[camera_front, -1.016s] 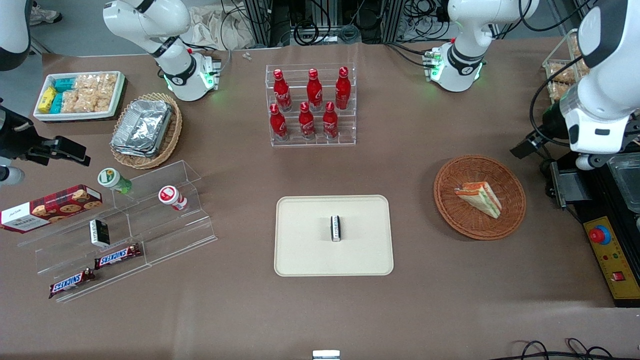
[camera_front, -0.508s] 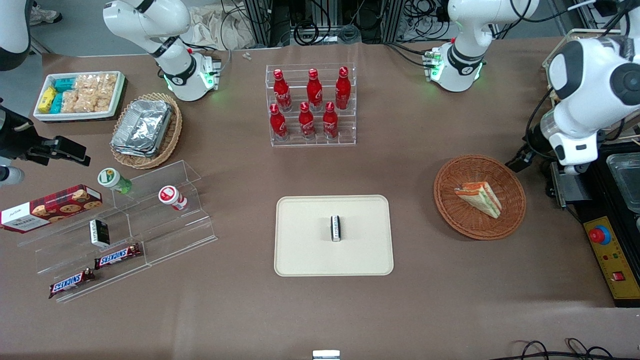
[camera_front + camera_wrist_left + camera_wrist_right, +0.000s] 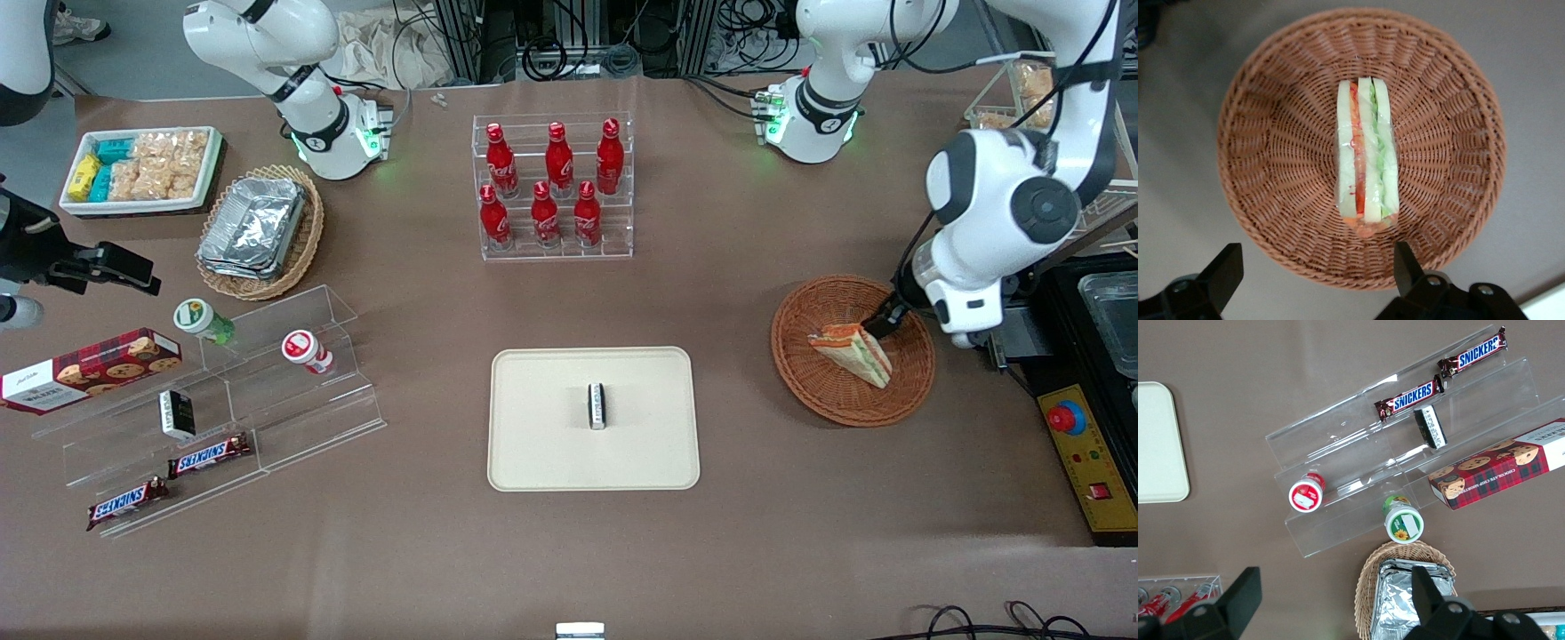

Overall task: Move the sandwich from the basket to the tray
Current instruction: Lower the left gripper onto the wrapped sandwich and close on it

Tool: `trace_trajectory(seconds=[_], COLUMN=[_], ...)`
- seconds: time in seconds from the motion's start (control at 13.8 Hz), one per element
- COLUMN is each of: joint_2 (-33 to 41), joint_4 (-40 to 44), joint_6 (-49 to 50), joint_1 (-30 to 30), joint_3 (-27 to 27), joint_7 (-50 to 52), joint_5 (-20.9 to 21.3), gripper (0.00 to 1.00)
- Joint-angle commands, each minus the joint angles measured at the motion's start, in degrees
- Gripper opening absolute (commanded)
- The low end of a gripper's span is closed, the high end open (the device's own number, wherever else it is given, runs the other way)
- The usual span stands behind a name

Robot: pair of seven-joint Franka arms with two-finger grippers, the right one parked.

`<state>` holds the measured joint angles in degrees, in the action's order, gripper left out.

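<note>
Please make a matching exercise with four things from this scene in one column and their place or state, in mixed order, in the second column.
Things:
1. sandwich
2. gripper
3. tray
4. red bottles

Places or states:
A. in a clear rack
B. lying in the basket
C. holds one small dark packet
D. above the basket, jaws open

Pairs: 1-B, 2-D, 3-C, 4-A
</note>
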<state>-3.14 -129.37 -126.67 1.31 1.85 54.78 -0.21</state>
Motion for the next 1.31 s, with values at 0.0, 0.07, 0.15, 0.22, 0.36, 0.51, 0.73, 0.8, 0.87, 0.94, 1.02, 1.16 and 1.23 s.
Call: trace_trajectory(seconds=[0.0, 0.07, 0.15, 0.22, 0.36, 0.51, 0.73, 0.8, 0.87, 0.94, 1.02, 1.16, 1.23], joint_2=[-3.61, -4.59, -5.64, -6.26, -7.67, -8.81, -8.37, -8.72, -8.99, -9.6, -10.56, -11.71, -12.24], joint_4=[-0.09, -0.09, -0.09, -0.09, -0.09, -0.09, -0.01, 0.08, 0.0, -0.09, -0.01, -0.09, -0.09], joint_6=[-3.75, -4.55, -5.42, -5.96, -6.83, -9.03, -8.86, -9.12, -10.08, -11.22, -11.84, -13.34, -14.21], joint_1=[0.18, 0.18, 0.18, 0.18, 0.1, 0.1, 0.01, 0.01, 0.01, -0.08, -0.08, -0.08, -0.08], joint_3=[-0.09, -0.09, -0.09, -0.09, -0.09, -0.1, -0.18, -0.18, -0.18, -0.18, -0.18, -0.18, -0.18], joint_7=[1.03, 1.03, 1.03, 1.03, 1.12, 1.38, 1.47, 1.47, 1.47, 1.47, 1.47, 1.47, 1.47], joint_5=[0.03, 0.47, 0.56, 0.64, 1.08, 1.09, 1.09, 1.09, 1.09, 1.09, 1.09, 1.09, 1.09], gripper=[1.0, 1.0, 1.0, 1.0, 1.0, 1.0, 1.0, 1.0, 1.0, 1.0, 1.0, 1.0, 1.0])
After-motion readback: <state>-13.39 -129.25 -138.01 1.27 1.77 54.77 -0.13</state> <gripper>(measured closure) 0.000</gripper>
